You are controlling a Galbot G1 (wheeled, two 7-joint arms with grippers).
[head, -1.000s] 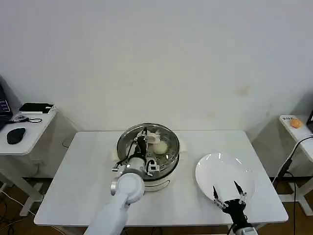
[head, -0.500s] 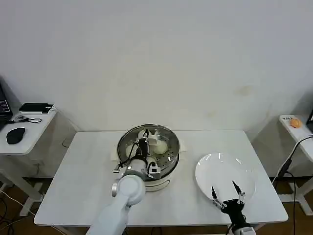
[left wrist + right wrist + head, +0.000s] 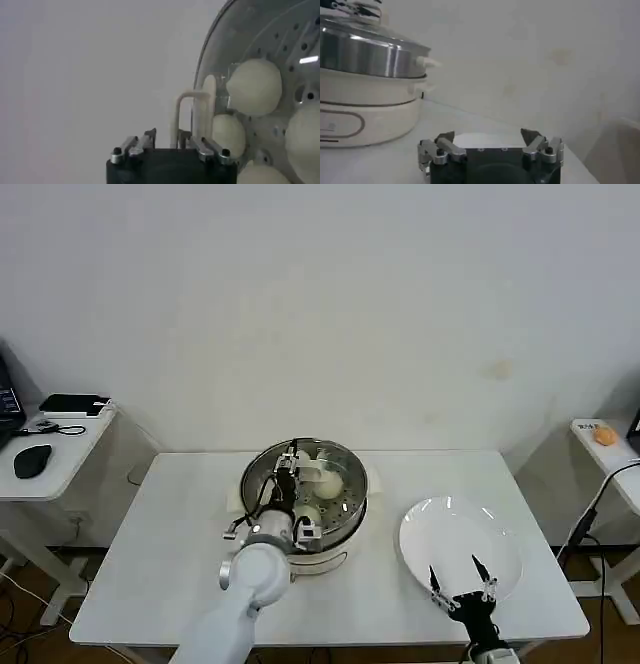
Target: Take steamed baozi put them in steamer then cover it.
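The steamer (image 3: 356, 496) stands at the middle of the table, and in the right wrist view the steamer (image 3: 365, 55) is a steel pot on a white base. The glass cover (image 3: 235, 45) lies over it, its pale handle (image 3: 192, 115) upright. Several steamed baozi (image 3: 254, 87) show through the glass, and two baozi (image 3: 328, 482) are plain from the head. My left gripper (image 3: 288, 474) hovers over the steamer's near left side. That left gripper (image 3: 166, 136) is shut on the cover's handle. My right gripper (image 3: 454, 570) hangs open over the near edge of the white plate (image 3: 450, 519).
The white table (image 3: 150, 544) has free room left of the steamer and between steamer and plate. A side table with a mouse (image 3: 33, 459) stands at far left. Another side surface with an orange object (image 3: 604, 436) is at far right.
My left arm has barely moved while the cover stays over the steamer. The right gripper has drifted a little to the left.
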